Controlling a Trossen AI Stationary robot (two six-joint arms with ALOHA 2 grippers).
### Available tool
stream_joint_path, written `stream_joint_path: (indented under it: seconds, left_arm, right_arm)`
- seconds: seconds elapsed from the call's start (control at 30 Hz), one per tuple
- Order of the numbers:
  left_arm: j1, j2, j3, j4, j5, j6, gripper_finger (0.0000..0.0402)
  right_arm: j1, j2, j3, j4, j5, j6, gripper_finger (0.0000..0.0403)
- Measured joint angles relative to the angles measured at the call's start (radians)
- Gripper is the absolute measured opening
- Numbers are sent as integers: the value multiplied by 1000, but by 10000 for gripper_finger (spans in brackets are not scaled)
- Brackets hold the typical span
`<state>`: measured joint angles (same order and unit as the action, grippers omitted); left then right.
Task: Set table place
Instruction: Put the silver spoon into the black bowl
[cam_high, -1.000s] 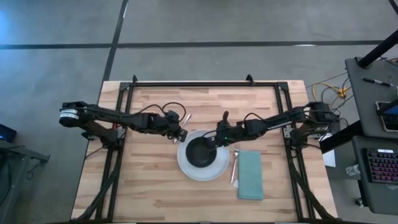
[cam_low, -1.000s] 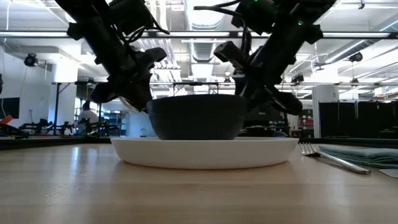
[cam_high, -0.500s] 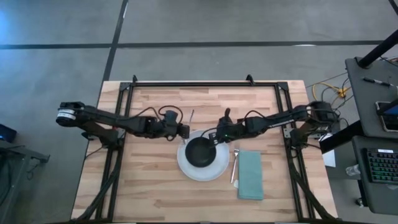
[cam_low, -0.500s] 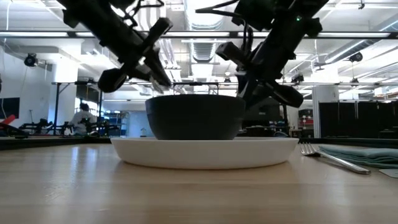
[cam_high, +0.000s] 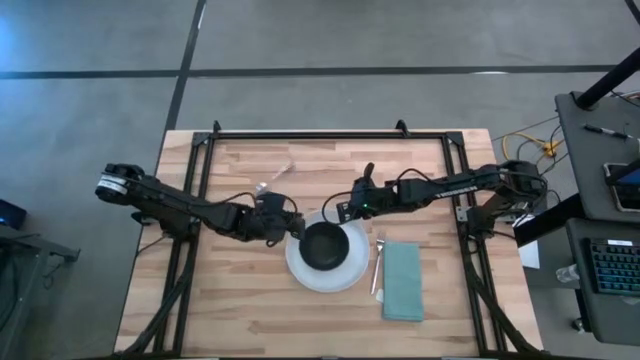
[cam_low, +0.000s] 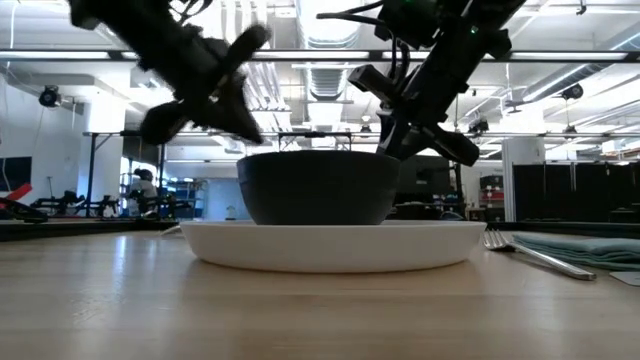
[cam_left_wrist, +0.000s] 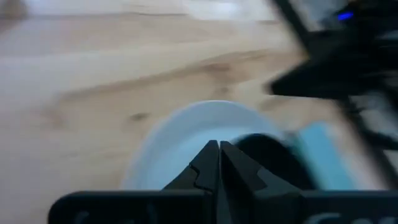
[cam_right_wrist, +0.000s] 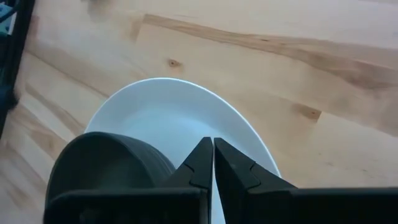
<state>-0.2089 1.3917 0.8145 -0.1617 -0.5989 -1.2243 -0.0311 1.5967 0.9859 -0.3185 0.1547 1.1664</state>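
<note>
The white plate (cam_high: 300, 268) lies on the table (cam_high: 240, 300) with the black bowl (cam_high: 322, 245) standing in it. The silver fork (cam_high: 377, 266) lies between the plate and the folded teal napkin (cam_high: 403, 282). The silver spoon (cam_high: 273, 178) lies on the wood, to the far left of the plate and apart from both grippers. My left gripper (cam_high: 290, 227) is shut and empty at the plate's left rim, its tips (cam_left_wrist: 219, 146) pointing at the plate. My right gripper (cam_high: 340, 211) is shut and empty above the plate's far rim (cam_right_wrist: 186, 87).
The table's black frame rails (cam_high: 330, 136) run along the far edge and both sides. Bare wood shows on the near left (cam_high: 200, 300) and the far middle (cam_high: 330, 165). The room beyond the table shows in the low view.
My left gripper carried the spoon sticking out toward the far edge. Now the spoon lies apart on the wood to the far left, and the gripper has risen at the plate's left rim. My right gripper has drawn back from the bowl's rim toward the far edge.
</note>
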Motion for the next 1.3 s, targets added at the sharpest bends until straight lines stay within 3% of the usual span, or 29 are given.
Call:
stream_joint_path:
  seconds: [0.13, 0.2, 0.27, 0.37, 0.5, 0.73, 0.93, 1.1, 1.3]
  left_arm:
    - [20, -30, 5, -197, -109, 24, 0]
    - [56, -51, 6, -262, -137, 114, 0]
    - [118, -66, 6, -282, -79, 247, 0]
    - [253, -60, 2, -302, 113, 374, 11]
    - [424, -22, 2, -346, 258, 514, 56]
    - [652, -5, 32, -443, 300, 791, 164]
    - [807, 71, 70, -509, 389, 923, 232]
    - [867, 186, 125, -541, 408, 1011, 257]
    - [877, 316, 208, -569, 459, 1163, 252]
  right_arm:
    - [8, 1, 0, -1, -1, 3, 9]
    - [16, 1, 0, -3, -2, 8, 9]
    - [19, 1, 0, -8, -5, 10, 9]
    - [20, 1, 0, -14, -5, 5, 9]
    - [19, 1, 0, -17, -25, -7, 9]
    - [21, 0, 0, -22, -84, -50, 9]
    - [15, 0, 0, -21, -127, -101, 9]
    - [10, 0, 0, -21, -149, -119, 9]
    - [10, 0, 0, -21, -158, -118, 9]
